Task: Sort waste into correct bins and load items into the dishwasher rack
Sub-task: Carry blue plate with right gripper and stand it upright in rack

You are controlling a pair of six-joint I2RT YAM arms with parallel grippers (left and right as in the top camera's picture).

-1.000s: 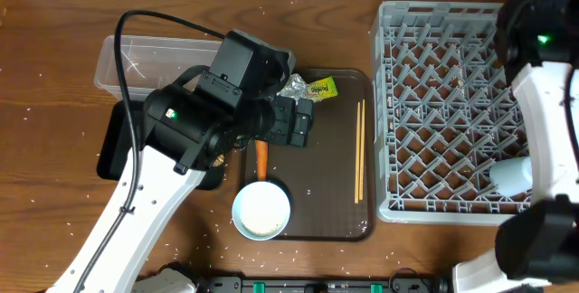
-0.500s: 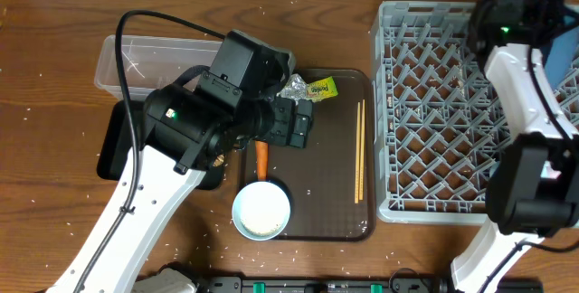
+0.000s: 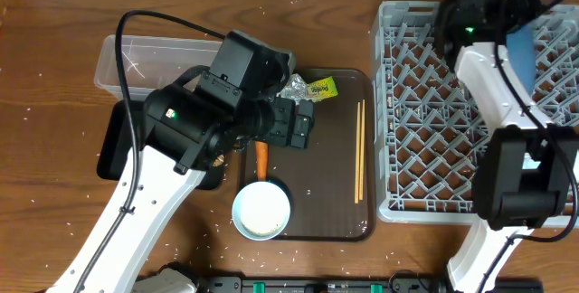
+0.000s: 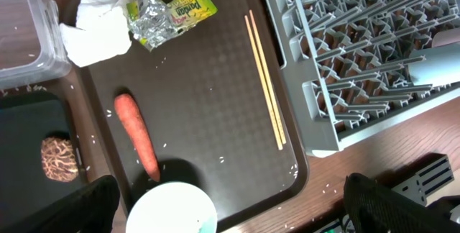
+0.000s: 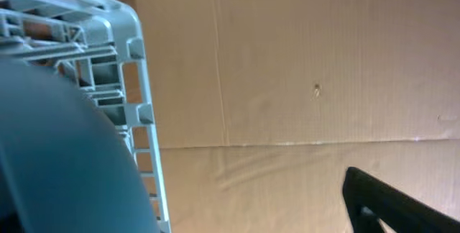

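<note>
Bench [image 3: 54, 193]: your left gripper [image 3: 291, 123], jaws apart over tray [image 4: 215, 103] waste [image 4: 97, 24]; right gripper [image 3: 517, 17], jaws unclear, beside blue plate [image 3: 536, 47] edge-up for rack [image 3: 425, 148] pegs, 1 o'clock.

Seen from overhead, the left arm [image 3: 104, 239] is a long white tube rising from the lower left of the frame into bulky, boxy black joint housings with a small green light [image 3: 175, 112]. A thin black cable [image 3: 118, 44] loops off it at upper left. The right arm [image 3: 488, 80], along the right edge, has curved white links, black joints and a second green lamp [image 3: 468, 31]
</note>
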